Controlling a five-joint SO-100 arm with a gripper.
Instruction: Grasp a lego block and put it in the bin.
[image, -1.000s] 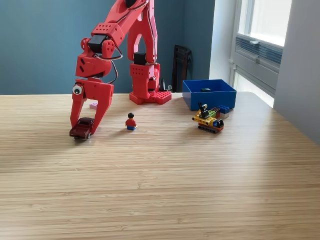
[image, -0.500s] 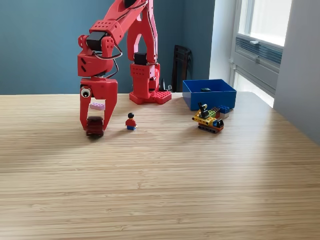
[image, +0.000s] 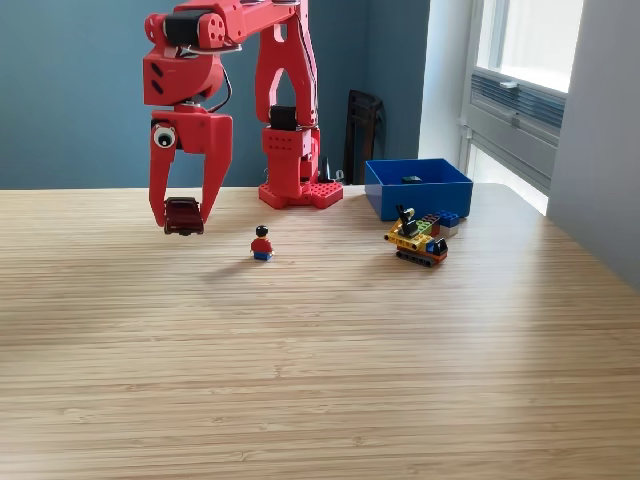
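Above the surface, gripper (image: 183, 216) clamped on dark-red car (image: 183, 215): light, rigid, slippery; bin (image: 418, 187) at 3 o'clock.

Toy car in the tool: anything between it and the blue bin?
Nothing visible blocks a raised path. The tool holds the dark red car above the table. The minifigure and the yellow vehicle stand low on the table between it and the bin.

I see my red arm (image: 265, 60) folded forward from its base, the gripper (image: 184, 215) hanging straight down above the table, fingers clamped around a small dark-red piece (image: 183, 216).
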